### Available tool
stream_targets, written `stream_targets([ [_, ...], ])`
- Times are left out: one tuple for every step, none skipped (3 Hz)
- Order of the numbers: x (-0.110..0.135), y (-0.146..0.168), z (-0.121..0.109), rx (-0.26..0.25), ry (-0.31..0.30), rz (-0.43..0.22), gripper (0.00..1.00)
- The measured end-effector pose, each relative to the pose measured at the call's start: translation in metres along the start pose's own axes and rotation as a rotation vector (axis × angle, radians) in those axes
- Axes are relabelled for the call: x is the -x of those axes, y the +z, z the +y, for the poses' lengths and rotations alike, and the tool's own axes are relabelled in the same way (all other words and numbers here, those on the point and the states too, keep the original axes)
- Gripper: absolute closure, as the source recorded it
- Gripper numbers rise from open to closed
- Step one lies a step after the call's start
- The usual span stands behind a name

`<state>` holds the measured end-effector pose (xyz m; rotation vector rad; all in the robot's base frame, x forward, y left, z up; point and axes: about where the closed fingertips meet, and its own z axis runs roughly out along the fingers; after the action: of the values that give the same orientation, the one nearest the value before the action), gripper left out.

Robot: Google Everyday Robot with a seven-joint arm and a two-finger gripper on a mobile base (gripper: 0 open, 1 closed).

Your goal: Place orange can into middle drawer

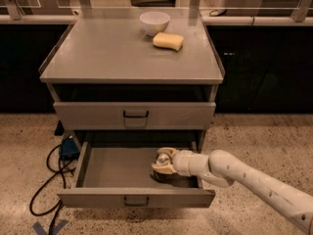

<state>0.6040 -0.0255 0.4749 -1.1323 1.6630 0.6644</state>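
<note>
Robot lab: jaws in metal drawer [98, 198]

The desk [112, 53] was plain matte grey, as was the open middle drawer [117, 168], with its small dark handle [135, 200]. Inside the drawer, the gripper [158, 161] closed tan-yellow jaws around the orange can [163, 158], whose top was silvery and whose body looked dark brown in shadow. The arm [244, 177] was off-white. The bowl [154, 22] was white, the sponge [168, 41] yellow, the floor [254, 136] speckled beige and the cable [46, 180] black.
</note>
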Motion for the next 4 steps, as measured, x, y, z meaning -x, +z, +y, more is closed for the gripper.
stream_targets([
  [0.0000, 0.0000, 0.0000, 0.000, 0.000, 0.000, 0.81],
  [0.0000, 0.0000, 0.0000, 0.000, 0.000, 0.000, 0.58],
  [0.0000, 0.0001, 0.0001, 0.000, 0.000, 0.000, 0.35],
  [0.0000, 0.0001, 0.0001, 0.000, 0.000, 0.000, 0.11],
])
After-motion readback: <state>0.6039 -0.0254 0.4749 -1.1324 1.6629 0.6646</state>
